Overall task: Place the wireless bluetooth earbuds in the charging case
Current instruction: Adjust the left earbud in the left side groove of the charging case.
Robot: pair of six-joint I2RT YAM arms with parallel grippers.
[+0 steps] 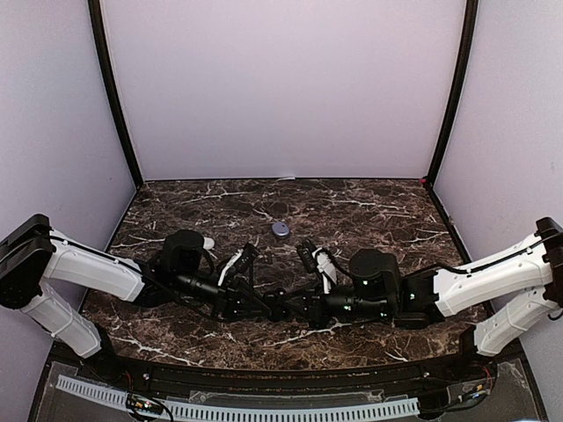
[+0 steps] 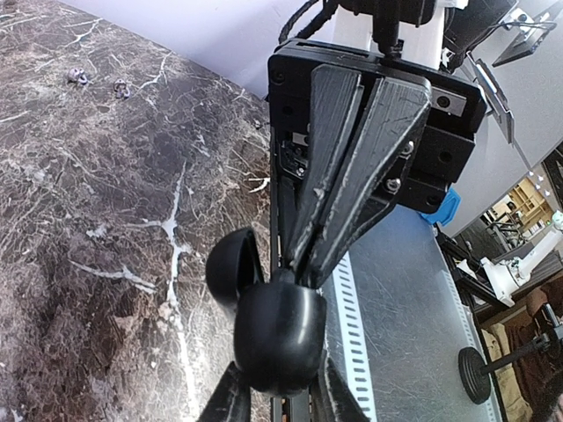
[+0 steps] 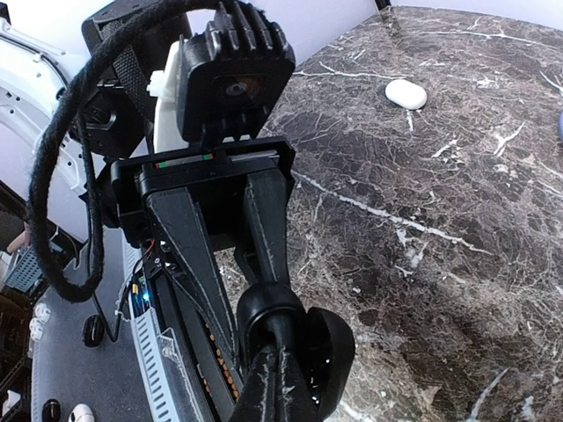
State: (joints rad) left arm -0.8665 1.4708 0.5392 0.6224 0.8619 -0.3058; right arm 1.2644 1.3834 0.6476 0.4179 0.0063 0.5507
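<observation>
Two purple earbuds (image 2: 77,76) lay well away on the counter (image 2: 88,264), tiny and blurred. My left fingers (image 2: 230,397) clenched the black charging case (image 2: 277,338), its inside hidden; my right fingers (image 2: 303,255) were pinched shut at its rim (anything between them, I couldn't tell).

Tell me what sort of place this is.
Probably a robot test booth in a lab: plain wall panels box in a marble-patterned table, the left arm and right arm meet at a black charging case, and a cable duct runs along the front.
</observation>
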